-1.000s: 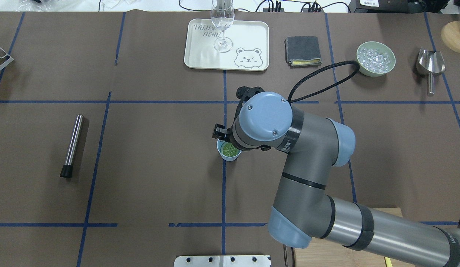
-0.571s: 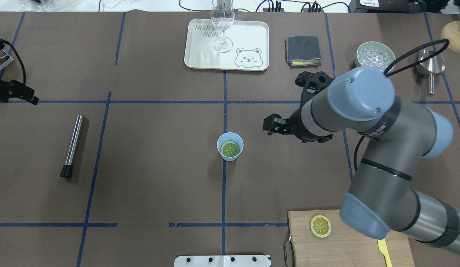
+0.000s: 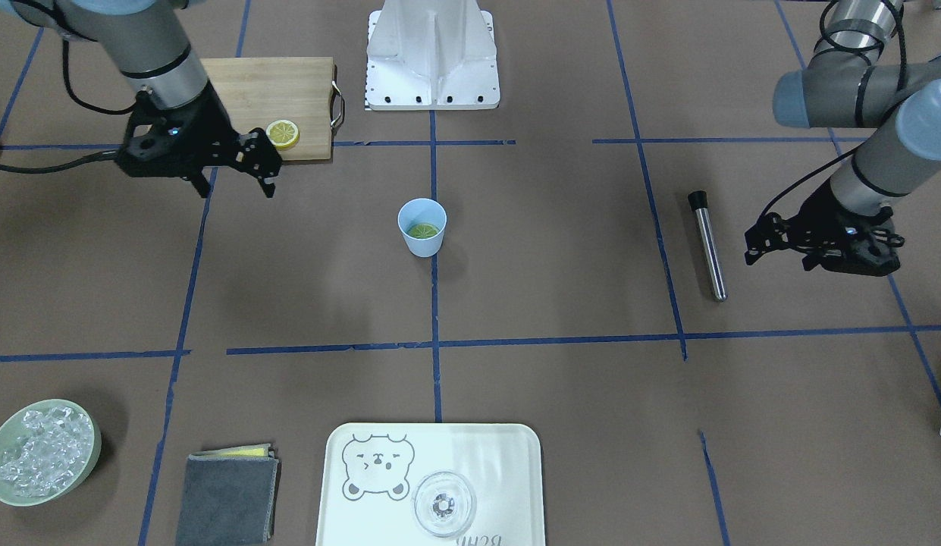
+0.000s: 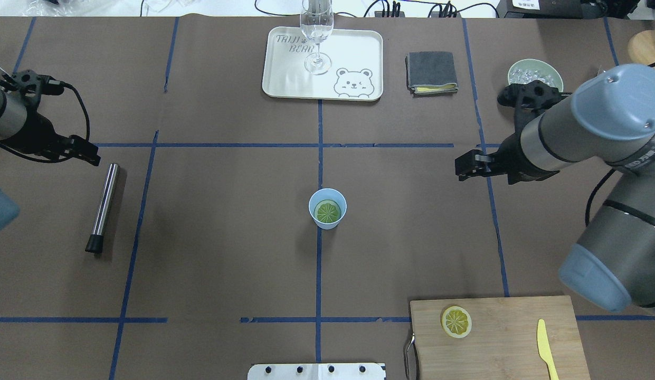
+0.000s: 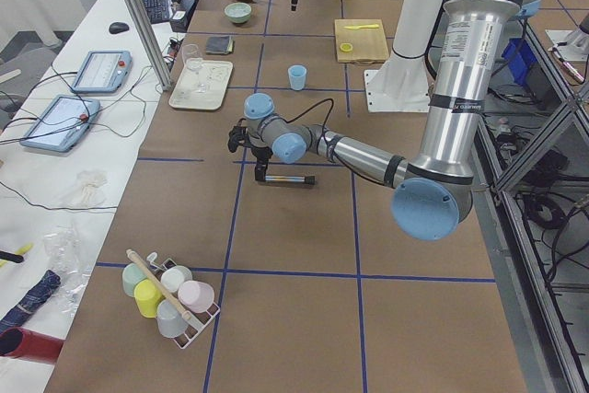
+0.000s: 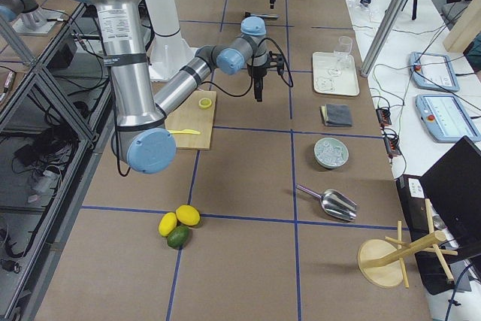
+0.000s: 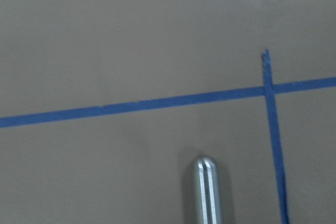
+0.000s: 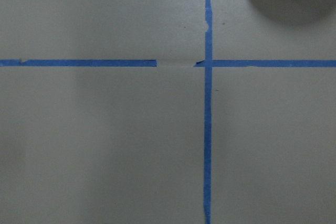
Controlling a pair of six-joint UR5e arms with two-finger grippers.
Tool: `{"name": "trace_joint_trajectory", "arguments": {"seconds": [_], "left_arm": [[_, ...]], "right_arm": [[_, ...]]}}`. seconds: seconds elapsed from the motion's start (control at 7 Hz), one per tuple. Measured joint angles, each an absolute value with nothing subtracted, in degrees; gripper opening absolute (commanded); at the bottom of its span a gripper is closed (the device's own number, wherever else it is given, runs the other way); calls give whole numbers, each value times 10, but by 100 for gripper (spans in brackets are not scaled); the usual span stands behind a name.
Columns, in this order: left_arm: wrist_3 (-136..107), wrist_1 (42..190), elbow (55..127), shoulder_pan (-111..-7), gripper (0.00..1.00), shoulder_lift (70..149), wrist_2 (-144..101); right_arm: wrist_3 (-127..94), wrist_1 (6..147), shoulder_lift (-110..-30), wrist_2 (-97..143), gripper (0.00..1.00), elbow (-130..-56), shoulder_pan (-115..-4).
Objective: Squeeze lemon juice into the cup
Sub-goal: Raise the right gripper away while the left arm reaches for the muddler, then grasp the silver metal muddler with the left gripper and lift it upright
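**A:** What was the cup made of?

**B:** The cup (image 4: 327, 208) was smooth pale-blue plastic, tapered and without a handle. It stood upright mid-table (image 4: 227, 264) on matte brown paper, over a blue tape line. The lemon (image 4: 328, 212) lay flat on its bottom, a thin round with spoked segments that looked greenish in the cup's shade.

**A:** And the grippers?

**B:** Both were well apart from the cup and held nothing. The right gripper (image 3: 236, 188) had its two black fingers spread, above the paper just beside the board (image 4: 506, 338). The left gripper (image 3: 777, 262) also looked spread, near the rod (image 4: 103, 207), a polished steel cylinder with a black cap.

**A:** What lay on the board?

**B:** It was pale wood with a wire handle. On it lay the other slice (image 4: 456, 321), which had a yellow rind, and a flat yellow knife (image 4: 546, 348).

**A:** Did the views differ?

**B:** The front view showed both fingers of each gripper, while the overhead view showed them side-on. The overhead and side views showed the knife. The front view showed the whole bowl (image 3: 91, 455), pale green and heaped with clear ice. The right side view showed a shiny metal scoop (image 6: 331, 202). The left wrist view caught only the rod's rounded end, and the right wrist view caught the bowl's rim.
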State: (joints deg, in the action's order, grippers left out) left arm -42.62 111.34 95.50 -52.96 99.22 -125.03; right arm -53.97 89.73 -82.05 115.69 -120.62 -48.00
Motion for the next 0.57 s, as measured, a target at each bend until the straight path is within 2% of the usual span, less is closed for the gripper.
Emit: {"name": "trace_joint_trajectory", "arguments": {"seconds": [0.14,0.29,0.43,0.57], "left_arm": [[-430,1114,946,-514,86,994,-1238],[-429,1115,937,-505,83,994,-1228],[-428,1120,925,-500,70,994,-1223],[-429,1130,912,-497,43,995,-1222]], "right_arm": [[-519,897,-830,1162,100,-1206,-490],[-512,897,-834,1164,100,-1206,-494],[-509,897,-835,1166,100,-1206,-495],[-508,897,-836,1166,100,-1206,-495]]}}
